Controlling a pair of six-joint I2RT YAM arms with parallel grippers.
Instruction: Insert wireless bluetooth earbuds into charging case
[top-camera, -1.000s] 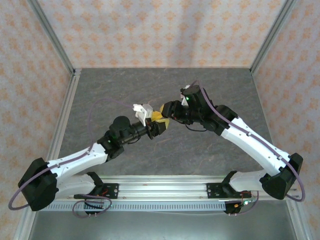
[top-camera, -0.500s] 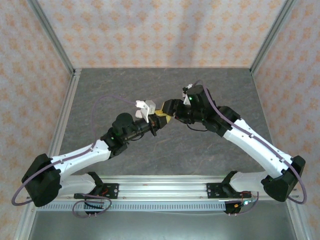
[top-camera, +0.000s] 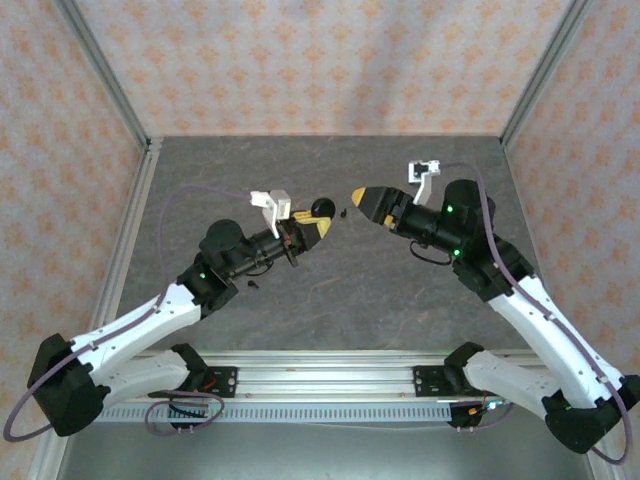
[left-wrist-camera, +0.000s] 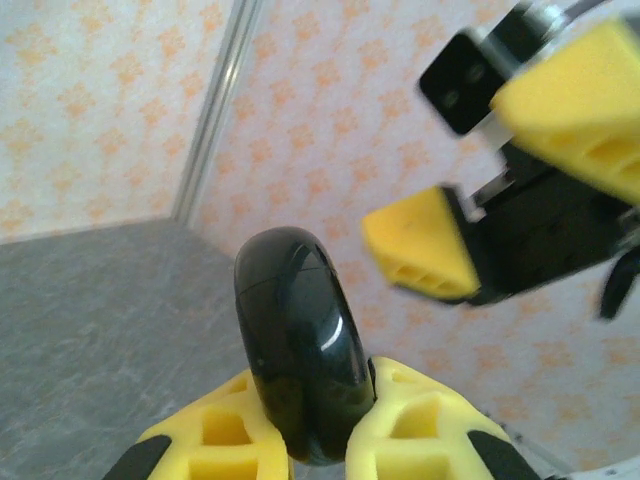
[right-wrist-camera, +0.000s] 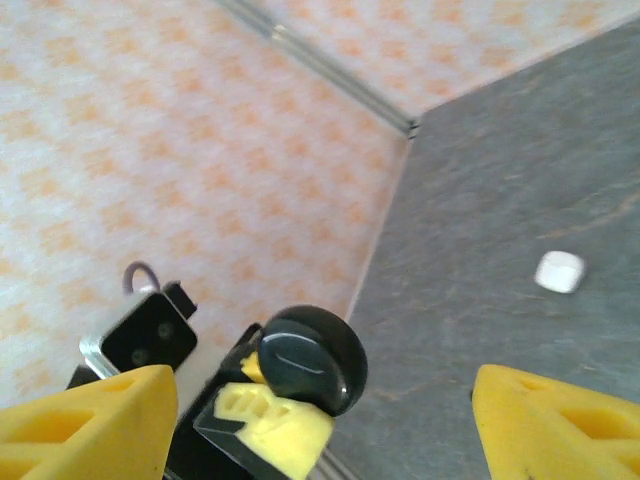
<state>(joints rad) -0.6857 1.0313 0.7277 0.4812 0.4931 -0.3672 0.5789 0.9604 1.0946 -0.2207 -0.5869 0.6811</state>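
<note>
Entry: glossy black oval charging case (left-wrist-camera: 295, 340), clamped in the left pincer (top-camera: 312, 222) and held off the grey table (top-camera: 400, 290). Right pincer (top-camera: 366, 200): jaws spread, empty, near the case, not touching it. One tiny black earbud (top-camera: 342, 212) lies on the table just beside the case; one small white piece (right-wrist-camera: 558, 271) lies well apart. We judge the case secured but seemingly shut; next we need its lid opened, then an earbud fetched.

From the left wrist, the lower part of the charging case (left-wrist-camera: 300, 320) is buried between the left gripper (left-wrist-camera: 318, 400) fingers. The right gripper (left-wrist-camera: 485, 165) is blurred, its upper finger cut by the edge. Overhead, a dark speck (top-camera: 341, 212) beside the case and a second speck (top-camera: 253, 284) on the desk (top-camera: 400, 290) are too small to name (I won't call them earbuds). The white blob (right-wrist-camera: 559, 271) on the desk, seen from the right wrist, is just as vague.
</note>
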